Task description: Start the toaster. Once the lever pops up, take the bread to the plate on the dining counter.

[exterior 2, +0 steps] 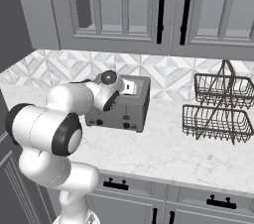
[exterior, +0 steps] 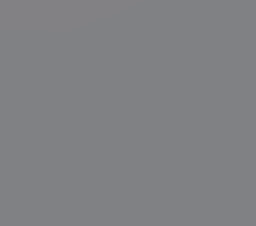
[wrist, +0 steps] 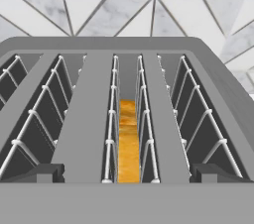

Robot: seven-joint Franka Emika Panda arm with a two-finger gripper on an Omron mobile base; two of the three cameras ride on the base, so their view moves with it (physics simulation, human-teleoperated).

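Hand view is looking down at a slant into the toaster [wrist: 127, 119], gripper [wrist: 127, 173] hovering just above it with its dark fingertips [wrist: 42, 172] standing wide apart, holding nothing. Between them, the bread [wrist: 128, 143] is sitting upright, deep in the middle slot, edge-on and golden-orange. Beyond the toaster's far rim, a tiled wall [wrist: 124, 10] is showing.

Arm [exterior 2: 74, 114] hides toaster [exterior 2: 130, 104] left part; bread [wrist: 128, 143] mostly sunk in slot; basket rack [exterior 2: 221, 109] cut off right.
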